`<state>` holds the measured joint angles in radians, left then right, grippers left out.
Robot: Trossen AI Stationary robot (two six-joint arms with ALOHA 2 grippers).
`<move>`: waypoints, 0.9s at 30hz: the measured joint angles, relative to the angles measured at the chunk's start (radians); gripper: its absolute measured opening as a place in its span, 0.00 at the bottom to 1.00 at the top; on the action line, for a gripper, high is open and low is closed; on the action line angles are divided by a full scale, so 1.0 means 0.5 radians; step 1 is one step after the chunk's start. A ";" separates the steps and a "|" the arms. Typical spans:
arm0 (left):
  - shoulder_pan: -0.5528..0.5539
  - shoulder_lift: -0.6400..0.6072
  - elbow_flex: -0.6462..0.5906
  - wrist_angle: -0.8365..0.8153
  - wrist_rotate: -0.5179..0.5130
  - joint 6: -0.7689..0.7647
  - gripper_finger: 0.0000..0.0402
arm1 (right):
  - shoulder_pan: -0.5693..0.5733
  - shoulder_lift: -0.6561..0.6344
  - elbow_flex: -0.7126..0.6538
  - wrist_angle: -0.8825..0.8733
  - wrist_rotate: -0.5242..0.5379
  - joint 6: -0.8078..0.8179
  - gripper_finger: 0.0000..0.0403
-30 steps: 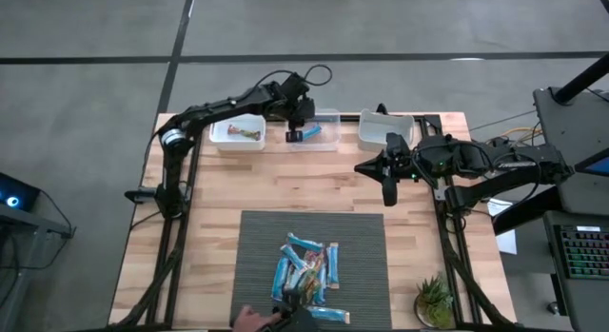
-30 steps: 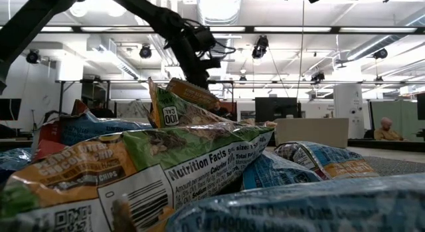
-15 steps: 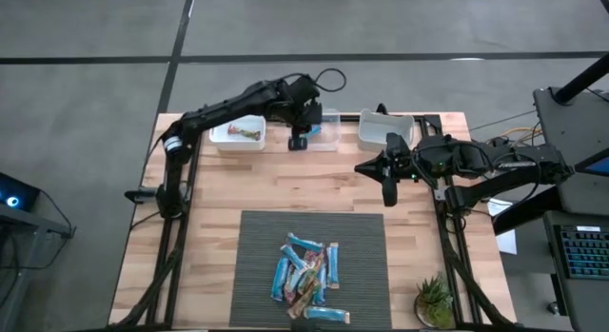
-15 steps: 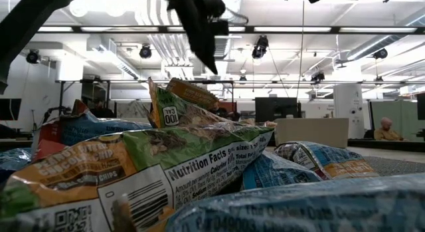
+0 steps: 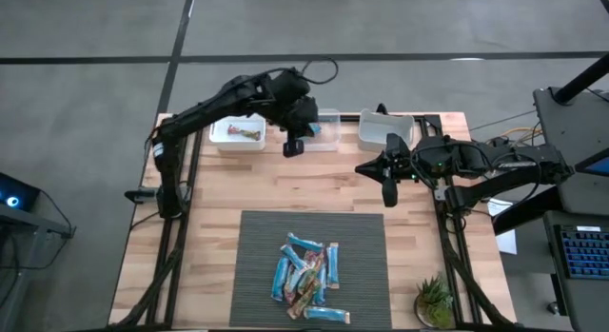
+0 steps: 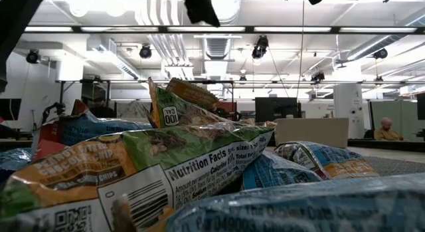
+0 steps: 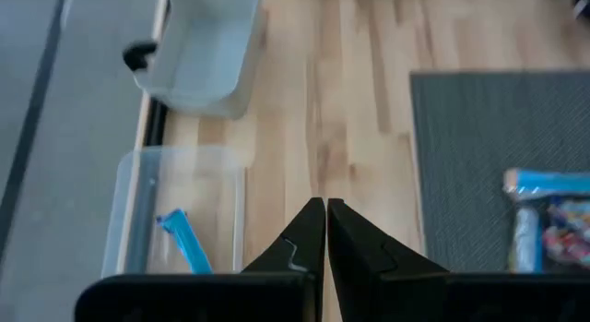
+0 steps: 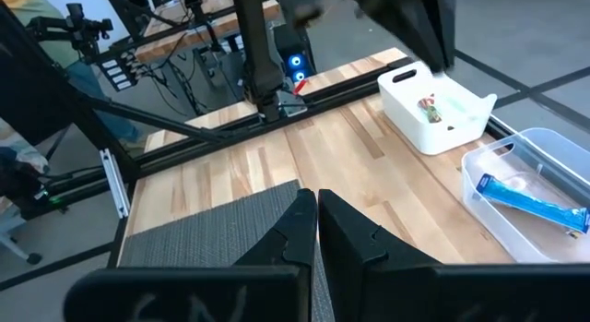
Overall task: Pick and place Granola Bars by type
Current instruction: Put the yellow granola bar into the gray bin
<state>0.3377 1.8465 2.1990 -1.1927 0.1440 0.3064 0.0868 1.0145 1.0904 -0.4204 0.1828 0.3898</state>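
On the wooden table (image 5: 238, 180), the left gripper (image 5: 294, 146), pinched shut and empty, probably should reopen before reaching the granola bars (image 5: 306, 280).

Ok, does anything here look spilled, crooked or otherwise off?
Nothing stands out. The bars lie in a loose heap on the grey mat, unsorted rather than spilled. One blue bar lies in the clear bin, a multicoloured one in the white bin. All bins stand upright.
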 joint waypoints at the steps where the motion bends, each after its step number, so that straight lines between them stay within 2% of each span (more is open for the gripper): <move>1: -0.006 -0.035 -0.016 0.019 0.001 -0.021 0.00 | 0.001 0.000 0.000 -0.004 -0.001 0.000 0.02; 8: -0.039 -0.343 -0.264 0.305 0.000 -0.186 0.00 | 0.001 0.000 0.000 -0.006 -0.002 0.003 0.02; 18: -0.104 -0.929 -1.118 1.018 -0.012 -0.463 0.00 | 0.000 0.001 -0.001 -0.006 -0.006 0.006 0.02; 27: -0.238 -1.337 -1.659 1.206 -0.005 -0.476 0.00 | 0.000 0.001 0.000 -0.007 -0.017 0.006 0.02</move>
<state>0.2186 1.1780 1.3696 -0.5898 0.1416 0.0683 0.0868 1.0149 1.0904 -0.4236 0.1740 0.3927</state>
